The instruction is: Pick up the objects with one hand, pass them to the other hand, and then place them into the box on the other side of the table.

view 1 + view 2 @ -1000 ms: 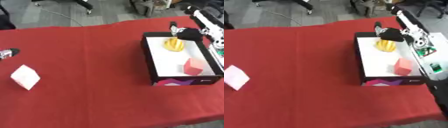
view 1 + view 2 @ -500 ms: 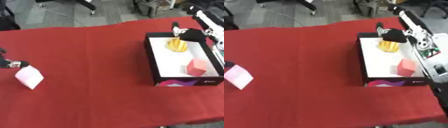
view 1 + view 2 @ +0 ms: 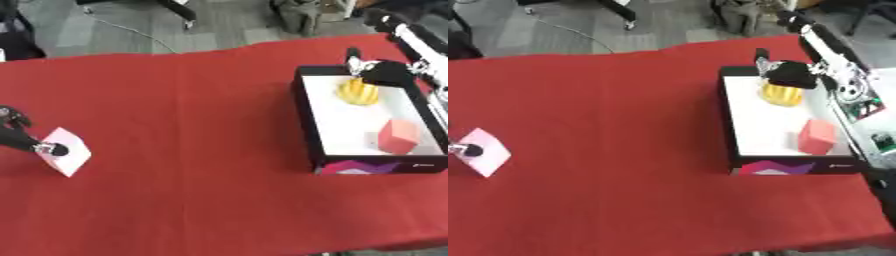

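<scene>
Both hands at opposite table edges.
My left hand, largely cut off, touches the pink block with a fingertip; grip unclear. My right hand holds its fingers open above the yellow object in the box.
</scene>
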